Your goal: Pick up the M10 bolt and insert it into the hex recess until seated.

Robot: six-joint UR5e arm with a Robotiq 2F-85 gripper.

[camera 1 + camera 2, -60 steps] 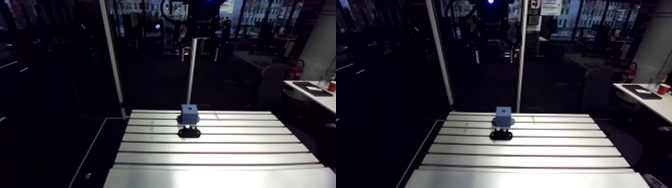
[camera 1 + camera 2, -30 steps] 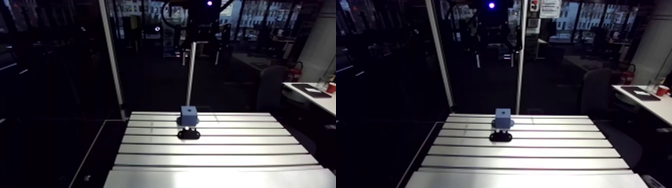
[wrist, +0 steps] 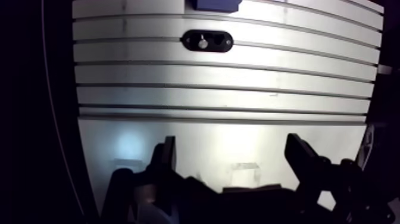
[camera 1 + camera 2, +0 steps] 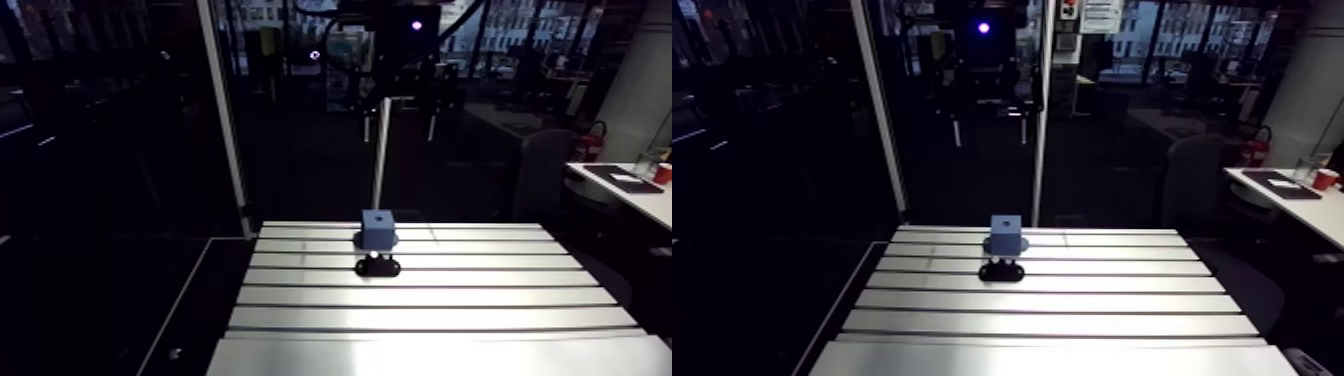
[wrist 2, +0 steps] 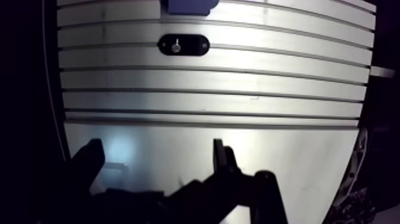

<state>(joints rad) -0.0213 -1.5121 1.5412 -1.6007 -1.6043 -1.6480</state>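
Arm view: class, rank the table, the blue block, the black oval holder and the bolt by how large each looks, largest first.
1. slotted table
2. blue block
3. black oval holder, about as wide as the block but much lower
4. bolt, only a small bright spot on the holder

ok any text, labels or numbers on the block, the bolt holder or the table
None can be read. The blue block, the black holder, the table and the gripper show no words, numbers or marks in either view.
The bolt is too small to tell whether its head bears a stamp.
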